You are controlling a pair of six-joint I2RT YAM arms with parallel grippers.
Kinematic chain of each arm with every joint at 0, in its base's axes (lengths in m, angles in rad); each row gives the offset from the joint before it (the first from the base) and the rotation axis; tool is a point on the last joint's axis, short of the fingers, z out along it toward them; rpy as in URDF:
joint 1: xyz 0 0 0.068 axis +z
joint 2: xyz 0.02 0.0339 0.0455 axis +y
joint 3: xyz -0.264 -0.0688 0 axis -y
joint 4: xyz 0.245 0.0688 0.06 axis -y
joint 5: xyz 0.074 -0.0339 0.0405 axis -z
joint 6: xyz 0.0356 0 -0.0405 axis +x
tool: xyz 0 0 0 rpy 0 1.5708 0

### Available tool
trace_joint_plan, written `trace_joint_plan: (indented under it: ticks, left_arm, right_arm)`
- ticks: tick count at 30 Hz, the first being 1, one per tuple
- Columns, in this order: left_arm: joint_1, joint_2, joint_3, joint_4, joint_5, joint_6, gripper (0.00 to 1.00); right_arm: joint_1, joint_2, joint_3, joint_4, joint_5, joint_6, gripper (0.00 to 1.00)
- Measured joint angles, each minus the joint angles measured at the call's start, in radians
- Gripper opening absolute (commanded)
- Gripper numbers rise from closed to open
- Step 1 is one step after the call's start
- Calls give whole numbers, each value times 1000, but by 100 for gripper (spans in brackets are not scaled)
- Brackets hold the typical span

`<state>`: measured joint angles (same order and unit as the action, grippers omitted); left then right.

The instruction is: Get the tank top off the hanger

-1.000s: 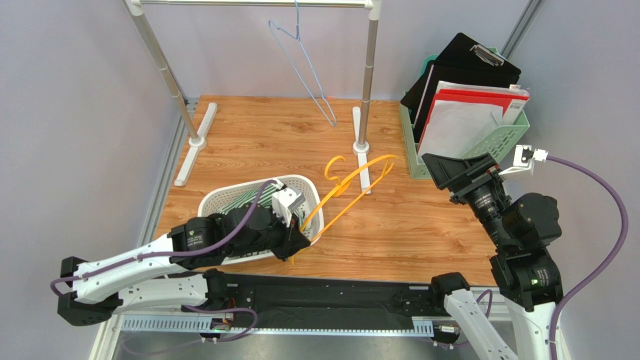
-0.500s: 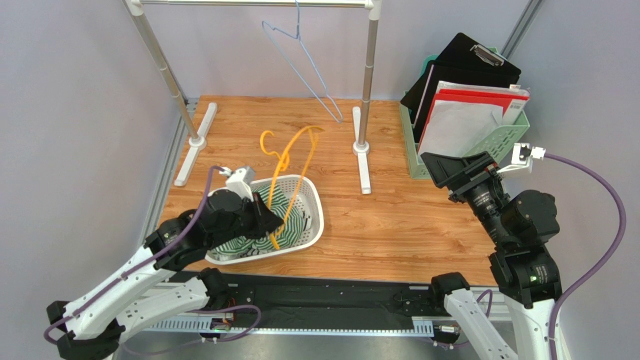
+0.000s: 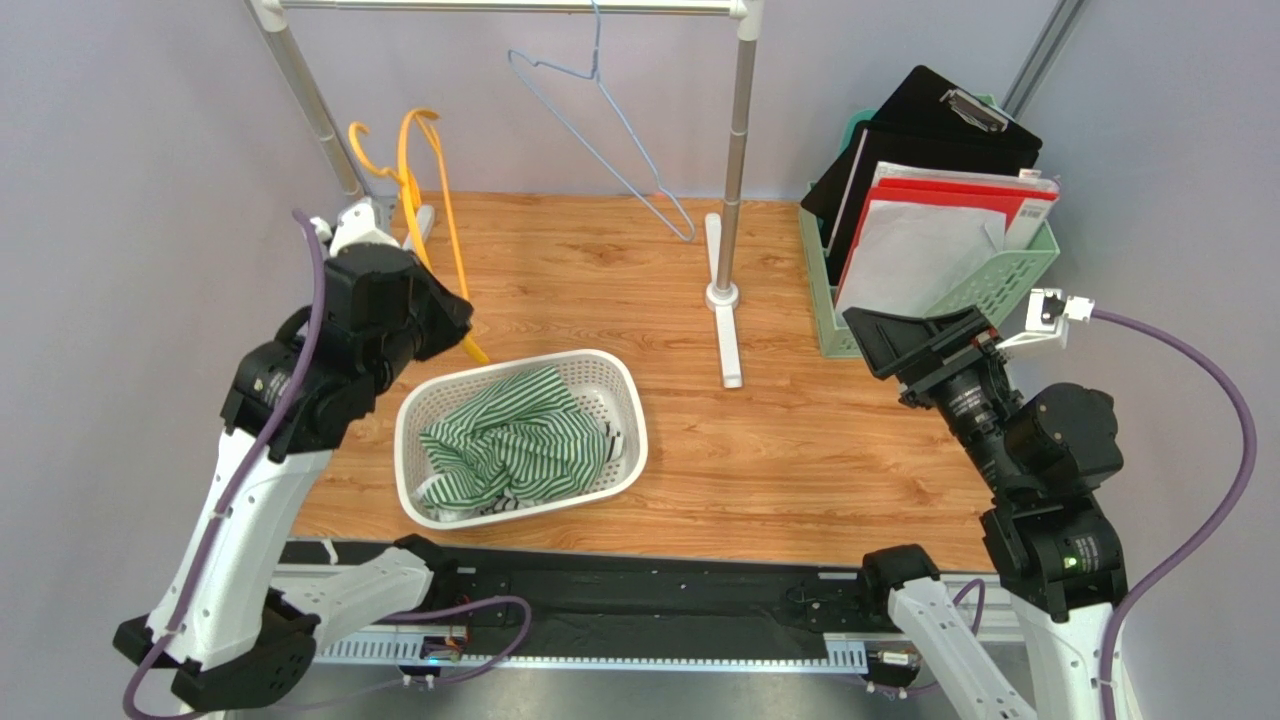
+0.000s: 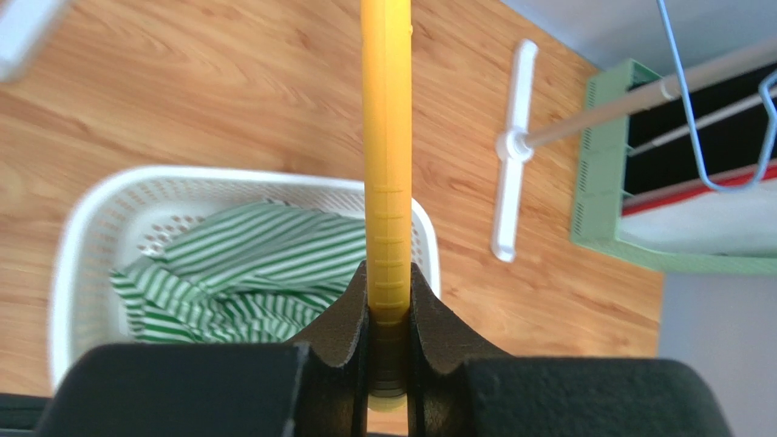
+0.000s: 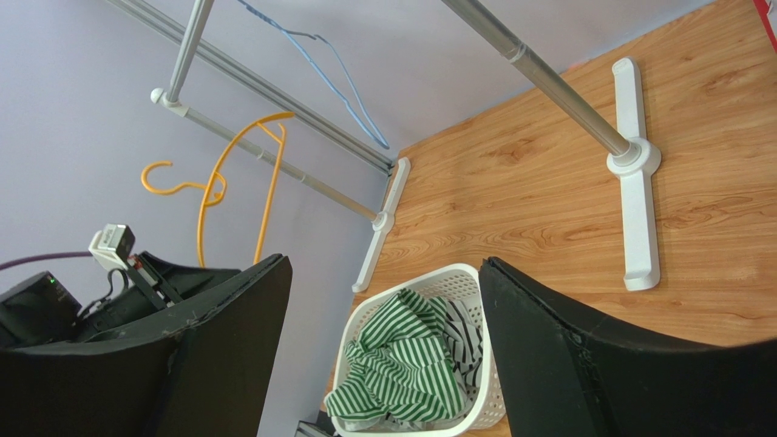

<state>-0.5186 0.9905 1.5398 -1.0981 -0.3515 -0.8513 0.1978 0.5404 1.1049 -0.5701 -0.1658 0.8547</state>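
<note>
The tank top [image 3: 504, 446], striped green and white, lies crumpled inside the white basket [image 3: 637, 425] at the near left of the tabletop [image 3: 842, 435], free of the orange hanger [image 3: 428, 225]. The left claw [image 4: 388, 282] is clenched on that hanger's bar and holds it upright at the far left, beside the rack's left post [image 3: 323, 128]. The right claw [image 5: 388, 300] hangs released at the right, grasping nothing.

The green-and-white striped tank top [image 3: 504, 443] lies crumpled inside the white basket [image 3: 637, 428], free of the orange hanger [image 4: 387, 137]. That hanger is bare, clamped in the left gripper [image 4: 389, 289] and raised above the table, hook seemingly uppermost
</note>
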Motion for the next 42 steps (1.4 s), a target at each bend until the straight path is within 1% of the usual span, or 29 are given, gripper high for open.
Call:
trace_joint_plan:
  ticks: [2, 4, 11, 14, 18, 23, 30, 37, 42]
  left_arm:
    - [28, 55, 81, -5, -28, 84, 0]
    - [37, 86, 122, 8, -48, 177, 0]
    - [42, 106, 152, 101, -134, 437, 0]
    - [50, 135, 196, 133, -152, 516, 0]
    - [82, 190, 259, 144, -128, 591, 0]
    - [159, 290, 366, 130, -36, 636, 0]
    - [280, 430, 544, 67, 128, 640, 0]
    - [325, 549, 687, 6, 226, 626, 0]
    - [390, 638, 798, -73, 269, 588, 0]
  right_arm:
    - [0, -2, 10, -9, 0, -6, 81]
    - [0, -5, 22, -16, 0, -11, 81]
    - [0, -13, 42, -23, 0, -20, 81]
    - [0, -13, 48, -24, 1, -24, 81]
    - [0, -13, 60, -27, 2, -28, 81]
    - [0, -16, 82, -49, 15, -40, 81]
    - [0, -23, 113, -80, 33, -56, 82]
    - [0, -29, 123, -84, 38, -65, 82]
    - [0, -30, 129, -85, 40, -67, 82]
